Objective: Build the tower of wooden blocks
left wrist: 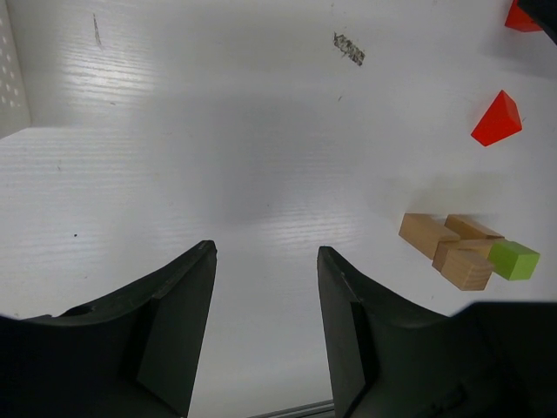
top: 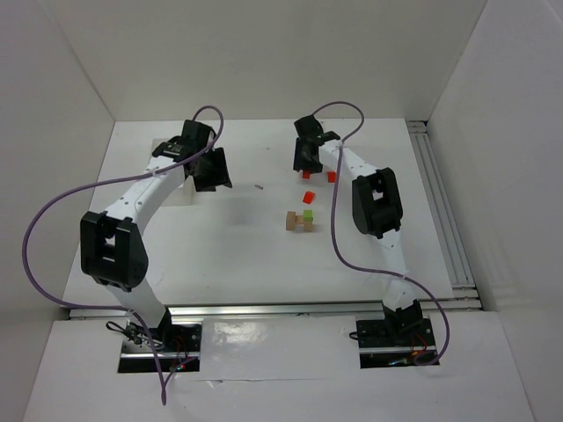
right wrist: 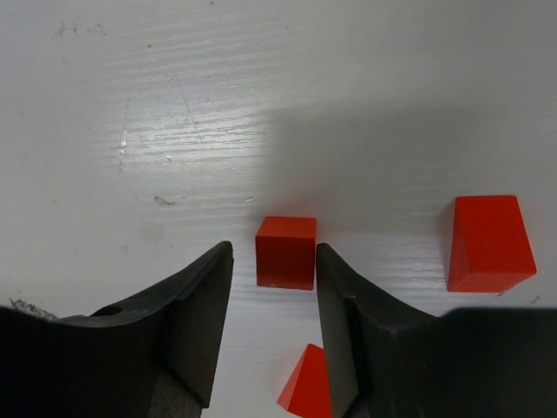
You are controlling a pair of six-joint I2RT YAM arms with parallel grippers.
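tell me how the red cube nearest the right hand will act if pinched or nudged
Probably stiff: the red cube has flat, crisp faces, so the right hand should pinch it squarely. Sitting flat on the smooth table, it would likely slide, not roll. Likely light, being so small.

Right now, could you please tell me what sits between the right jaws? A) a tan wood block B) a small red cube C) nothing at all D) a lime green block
B: the right wrist view shows a red cube between the open right jaws.
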